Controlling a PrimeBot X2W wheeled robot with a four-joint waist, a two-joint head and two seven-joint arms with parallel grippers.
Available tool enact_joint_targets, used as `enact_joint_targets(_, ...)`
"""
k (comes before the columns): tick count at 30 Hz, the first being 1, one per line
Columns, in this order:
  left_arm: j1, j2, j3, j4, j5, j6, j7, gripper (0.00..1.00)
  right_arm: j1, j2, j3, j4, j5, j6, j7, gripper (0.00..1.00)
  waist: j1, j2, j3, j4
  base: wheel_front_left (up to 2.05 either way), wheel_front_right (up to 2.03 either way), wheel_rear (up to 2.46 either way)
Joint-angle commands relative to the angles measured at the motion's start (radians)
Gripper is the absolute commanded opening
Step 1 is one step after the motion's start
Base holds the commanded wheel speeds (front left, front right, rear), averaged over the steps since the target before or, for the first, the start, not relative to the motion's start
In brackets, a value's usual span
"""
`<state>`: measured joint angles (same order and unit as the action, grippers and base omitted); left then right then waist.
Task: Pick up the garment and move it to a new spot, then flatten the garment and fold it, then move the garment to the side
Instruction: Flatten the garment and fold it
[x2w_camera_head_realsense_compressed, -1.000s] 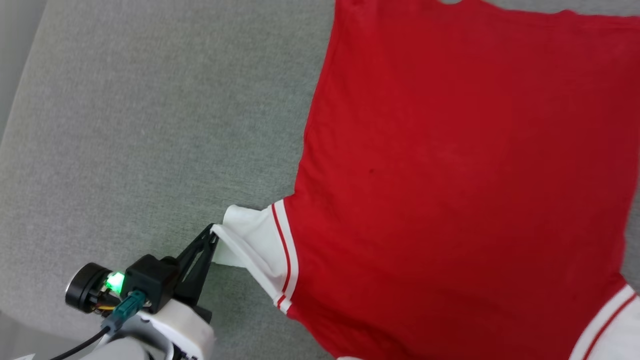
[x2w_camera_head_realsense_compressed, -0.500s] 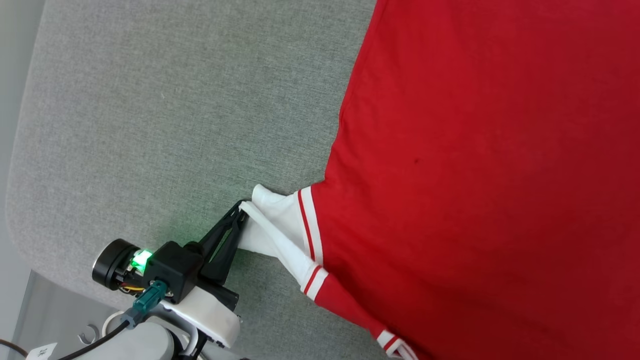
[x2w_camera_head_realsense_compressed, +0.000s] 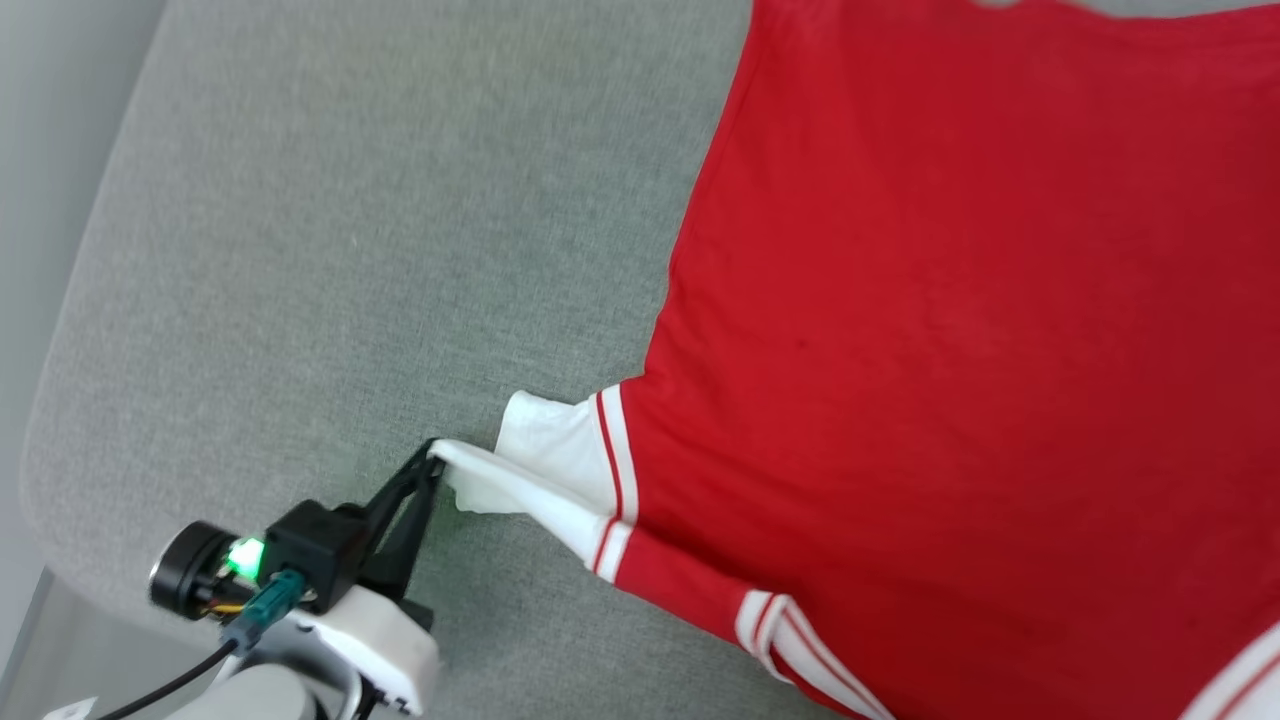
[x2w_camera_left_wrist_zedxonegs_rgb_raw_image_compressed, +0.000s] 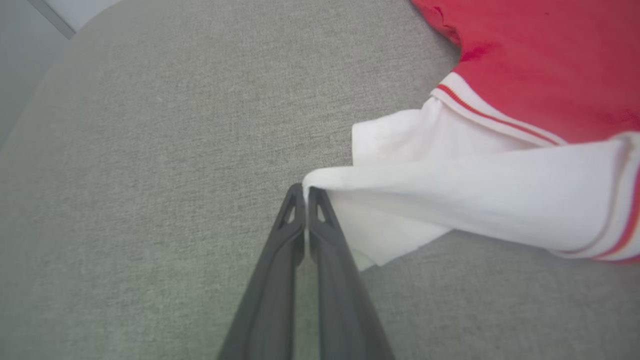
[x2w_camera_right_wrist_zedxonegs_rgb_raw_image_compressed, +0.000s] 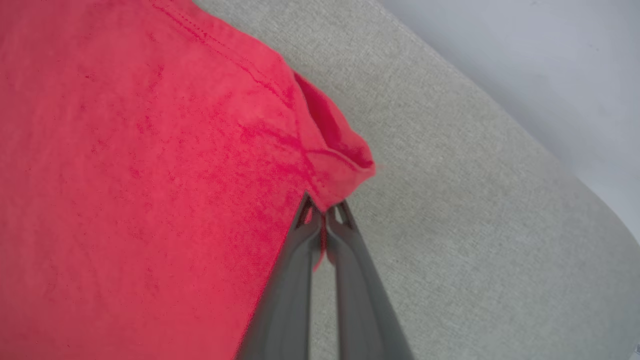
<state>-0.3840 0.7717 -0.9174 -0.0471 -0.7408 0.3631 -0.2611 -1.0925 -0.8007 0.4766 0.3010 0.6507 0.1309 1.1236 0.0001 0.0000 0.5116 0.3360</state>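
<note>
The garment (x2w_camera_head_realsense_compressed: 950, 350), a red shirt with white sleeves and red-and-white trim, lies spread back-up over the right of the head view. My left gripper (x2w_camera_head_realsense_compressed: 432, 458) is at the lower left, shut on the edge of a white sleeve (x2w_camera_head_realsense_compressed: 545, 450), which is pulled out taut toward it. In the left wrist view its fingertips (x2w_camera_left_wrist_zedxonegs_rgb_raw_image_compressed: 306, 192) pinch that sleeve (x2w_camera_left_wrist_zedxonegs_rgb_raw_image_compressed: 450, 190) just above the cushion. My right gripper (x2w_camera_right_wrist_zedxonegs_rgb_raw_image_compressed: 323, 210) is shut on a folded red corner of the garment (x2w_camera_right_wrist_zedxonegs_rgb_raw_image_compressed: 125, 175). Any print is hidden.
The shirt rests on a wide grey fabric cushion (x2w_camera_head_realsense_compressed: 350, 250) whose rounded edge (x2w_camera_head_realsense_compressed: 60, 400) runs down the left of the head view, with pale floor beyond it. In the right wrist view the cushion (x2w_camera_right_wrist_zedxonegs_rgb_raw_image_compressed: 475, 200) ends at a pale surface (x2w_camera_right_wrist_zedxonegs_rgb_raw_image_compressed: 550, 50).
The head camera has shifted. My left gripper keeps its hold and the white sleeve is drawn out longer. More striped trim shows at the bottom. The right gripper has gone from open to shut.
</note>
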Motion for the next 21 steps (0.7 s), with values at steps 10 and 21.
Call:
enact_joint_targets(10,0.12,0.072,0.019,0.004,-0.066,0.034,0.0,0.0,0.195,-0.166,0.121,-0.189,0.153,-0.001,-0.105,0.0,-0.0001,0.0,-0.241,-0.145,0.0,0.0,0.0)
enact_joint_targets(21,0.226,0.123,0.045,-0.014,-0.12,0.056,-0.003,0.0,0.701,-0.396,0.165,-0.334,0.311,0.0,-0.263,0.0,-0.0001,0.0,-0.332,-0.248,0.0,0.0,0.0)
